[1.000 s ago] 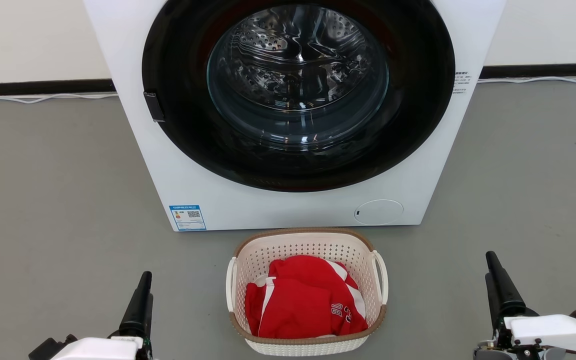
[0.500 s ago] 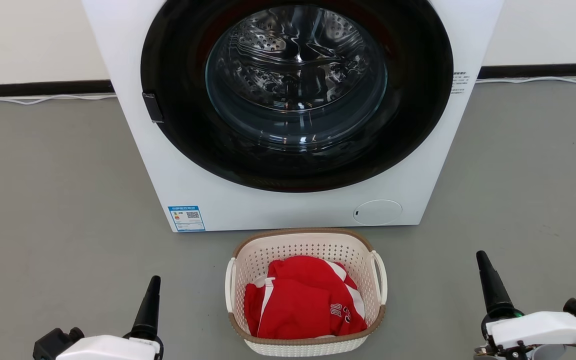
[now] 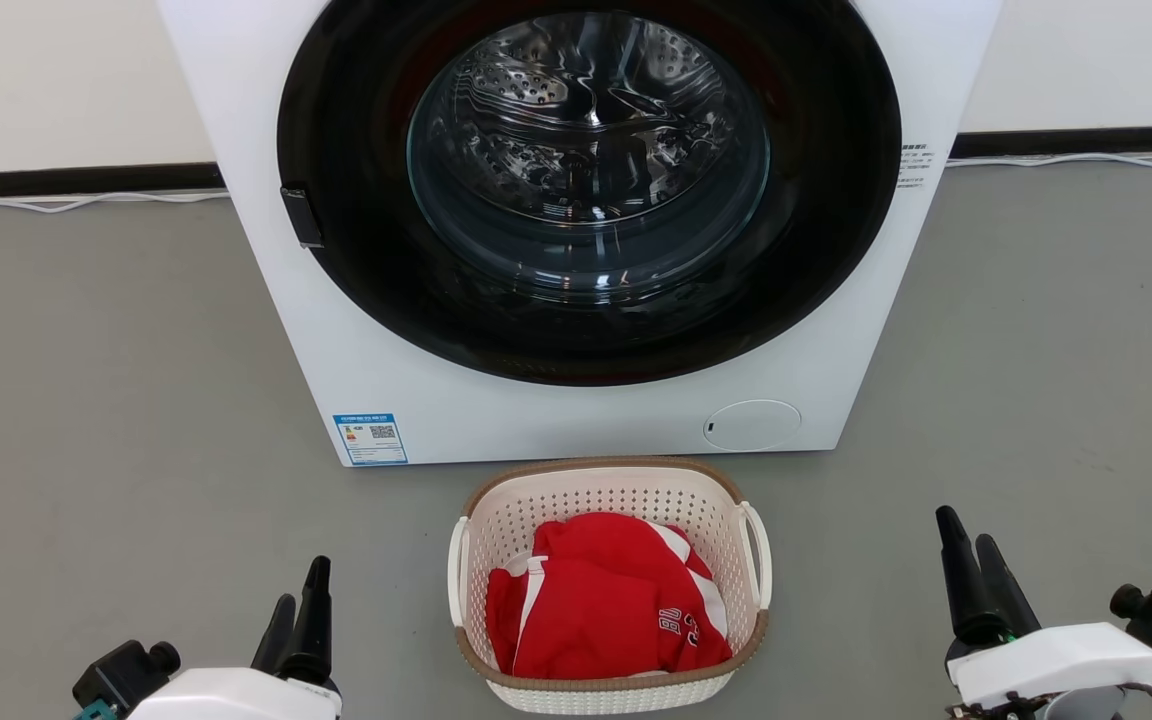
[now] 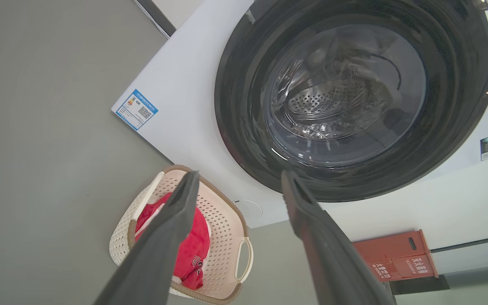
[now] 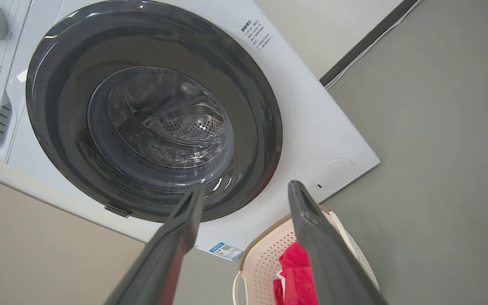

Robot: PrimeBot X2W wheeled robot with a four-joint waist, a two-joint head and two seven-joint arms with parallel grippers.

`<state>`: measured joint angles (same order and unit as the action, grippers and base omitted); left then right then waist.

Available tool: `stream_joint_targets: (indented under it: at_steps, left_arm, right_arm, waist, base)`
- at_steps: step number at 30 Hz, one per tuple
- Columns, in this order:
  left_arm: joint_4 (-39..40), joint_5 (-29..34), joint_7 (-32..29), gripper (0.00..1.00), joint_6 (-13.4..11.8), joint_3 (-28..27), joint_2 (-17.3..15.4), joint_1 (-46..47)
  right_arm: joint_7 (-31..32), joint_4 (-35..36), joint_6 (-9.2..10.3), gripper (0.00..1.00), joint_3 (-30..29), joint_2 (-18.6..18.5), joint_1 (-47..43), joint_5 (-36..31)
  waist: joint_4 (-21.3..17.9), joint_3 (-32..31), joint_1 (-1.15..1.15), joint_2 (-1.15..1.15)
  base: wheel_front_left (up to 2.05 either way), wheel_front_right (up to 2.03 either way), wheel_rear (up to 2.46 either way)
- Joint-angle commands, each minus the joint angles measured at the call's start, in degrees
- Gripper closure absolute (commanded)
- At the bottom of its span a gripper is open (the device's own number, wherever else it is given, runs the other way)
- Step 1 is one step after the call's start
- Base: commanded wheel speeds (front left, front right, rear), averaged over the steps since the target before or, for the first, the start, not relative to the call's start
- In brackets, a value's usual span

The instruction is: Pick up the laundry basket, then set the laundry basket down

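From my head, the laundry basket [image 3: 604,468] stands upright on the grey floor [image 3: 116,400]. It sits just in front of the washing machine [image 3: 576,425], at the middle of its lower front edge, with no floor showing between them. A crumpled red jersey [image 3: 601,605] lies inside. My left gripper [image 3: 300,585] hovers at the lower left and my right gripper [image 3: 964,528] at the lower right. The basket is between them, and each is well apart from it, touching nothing.

Along my left wrist, my left gripper [image 4: 239,173] has its two fingers spread wide with nothing between them. The basket [image 4: 227,237] shows behind the left finger, jersey inside, with one white side loop in plain sight.

Along my right wrist, my right gripper [image 5: 247,186] stands parted and empty too. A corner of the basket [image 5: 265,258] shows low down beside the right finger, below the machine's round access cap [image 5: 334,174].

I judge the basket light, being thin perforated plastic with one soft garment in it. It looks stiff enough to keep its shape, though the walls may flex if squeezed. The smooth plastic could slip, and a one-sided lift would tip it. The two loop handles [image 3: 762,555] on its sides look the best hold: one gripper closing on each, both lifting level together.
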<state>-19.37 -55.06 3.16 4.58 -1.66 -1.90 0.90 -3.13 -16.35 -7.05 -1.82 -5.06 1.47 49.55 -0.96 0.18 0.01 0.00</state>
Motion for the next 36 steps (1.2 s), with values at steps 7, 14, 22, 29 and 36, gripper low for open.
stream_joint_targets:
  at_steps: [7,14,22,29,36]
  left_arm:
    - [1.17,5.92,1.71,0.00,-0.61,-0.47,-0.59,2.12]
    - [0.99,10.73,2.89,0.00,-0.95,-0.31,-0.64,2.03]
    - [0.53,16.08,4.24,0.00,-1.33,-0.09,-0.69,2.12]
    - [0.26,20.83,5.42,0.00,-1.76,0.10,-0.73,2.12]
    - [-0.04,25.82,6.60,0.00,-2.04,0.28,-0.78,2.25]
  right_arm:
    - [-1.79,0.98,-0.24,0.00,1.37,-1.24,2.63,-6.24]
    - [-2.96,0.78,-0.26,0.00,2.42,-1.77,2.78,-11.34]
    - [-4.31,0.52,-0.29,0.00,3.68,-2.68,3.19,-17.01]
    - [-5.48,0.26,-0.31,0.00,4.34,-3.20,3.40,-21.88]
    - [-6.66,-0.13,-0.34,0.00,5.03,-3.56,3.61,-26.79]
  waist:
    - [-0.12,-0.02,0.00,0.00]
    - [-0.28,0.07,0.00,0.00]
    - [-0.40,0.20,0.00,0.00]
    - [-0.51,0.19,0.00,0.00]
    - [-0.61,0.24,0.00,0.00]
  base:
    - [0.00,0.00,0.00]
    - [0.00,0.00,0.00]
    - [0.00,0.00,0.00]
    - [0.00,0.00,0.00]
    - [0.00,0.00,0.00]
